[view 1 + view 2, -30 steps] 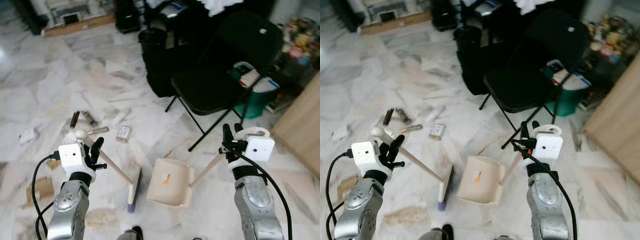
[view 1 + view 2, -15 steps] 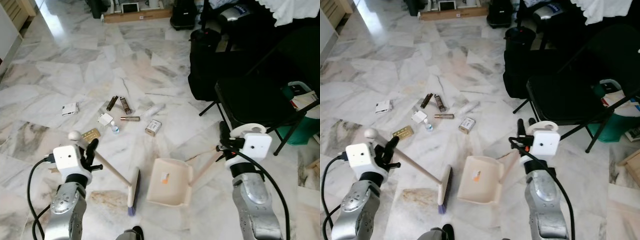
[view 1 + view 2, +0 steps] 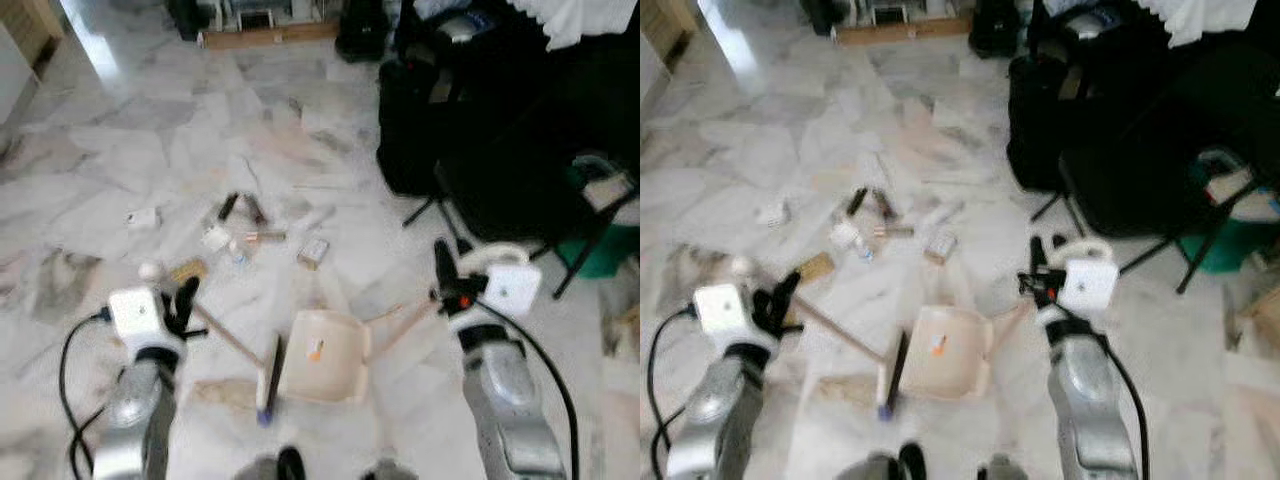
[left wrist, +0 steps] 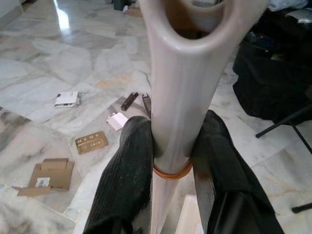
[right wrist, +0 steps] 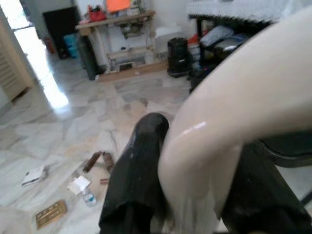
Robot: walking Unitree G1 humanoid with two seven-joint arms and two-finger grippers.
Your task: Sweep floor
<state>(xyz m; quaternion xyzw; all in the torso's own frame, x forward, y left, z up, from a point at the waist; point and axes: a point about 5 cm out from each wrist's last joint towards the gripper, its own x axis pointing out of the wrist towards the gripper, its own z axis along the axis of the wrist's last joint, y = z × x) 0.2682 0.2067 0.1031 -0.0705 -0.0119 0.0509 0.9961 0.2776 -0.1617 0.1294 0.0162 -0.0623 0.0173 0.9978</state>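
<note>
litter point(image 3: 240, 238) lies beyond broom point(image 3: 232, 343) and dustpan point(image 3: 322, 358), each end-effector-held.

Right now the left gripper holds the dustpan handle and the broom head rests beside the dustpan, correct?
No. The left gripper is shut on the broom handle, as the left wrist view shows. The broom head does rest beside the dustpan.

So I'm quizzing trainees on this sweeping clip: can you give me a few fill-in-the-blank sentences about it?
1. The left end effector is shut on the handle of the ____.
2. The right end effector is shut on the handle of the ____.
3. The litter lies on a floor of ____.
4. On the robot's right stands a black folding ____.

Missing words: broom; dustpan; marble; chair.
</note>
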